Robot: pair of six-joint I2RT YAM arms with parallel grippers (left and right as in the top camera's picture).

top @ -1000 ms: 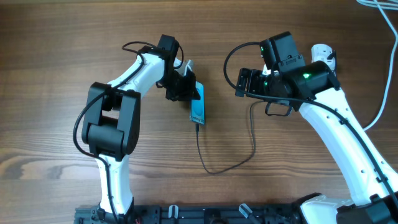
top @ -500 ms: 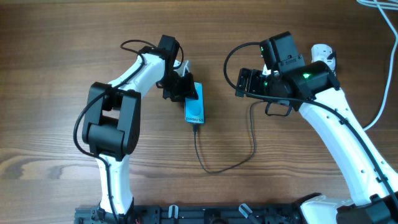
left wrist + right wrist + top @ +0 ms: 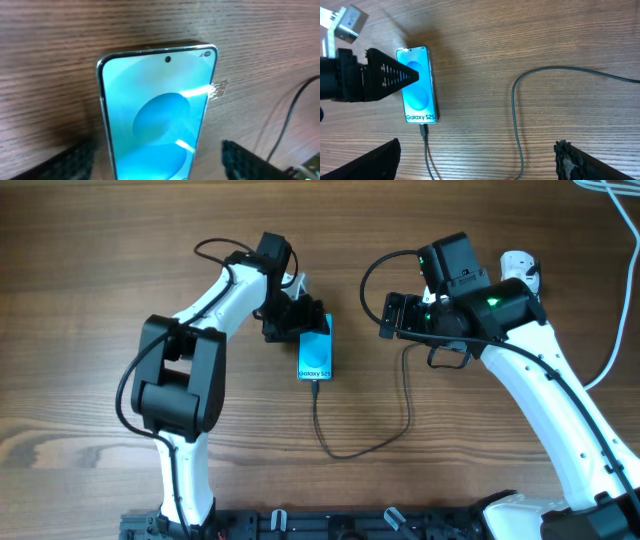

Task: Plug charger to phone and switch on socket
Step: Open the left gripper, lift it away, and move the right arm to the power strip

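The phone (image 3: 315,360) lies flat on the wooden table with its cyan screen lit and facing up. The charger's (image 3: 345,450) thin black cable is plugged into the phone's lower edge and loops right and up toward the right arm. My left gripper (image 3: 306,323) stands open astride the phone's (image 3: 157,115) top end, with a gap between each of its fingers (image 3: 70,162) and the phone's sides. My right gripper (image 3: 477,167) hangs open over bare table right of the phone (image 3: 419,85), above the charger's cable. Only a white end of the socket (image 3: 520,266) shows behind the right arm.
A thicker white cable (image 3: 622,330) runs down the table's far right edge. The left arm's body (image 3: 180,370) stands on the left side, and the right arm (image 3: 560,410) crosses the right half.
The left gripper has opened and let go of the phone. The phone, held tilted on edge a second ago, now lies flat. The right arm has not moved.
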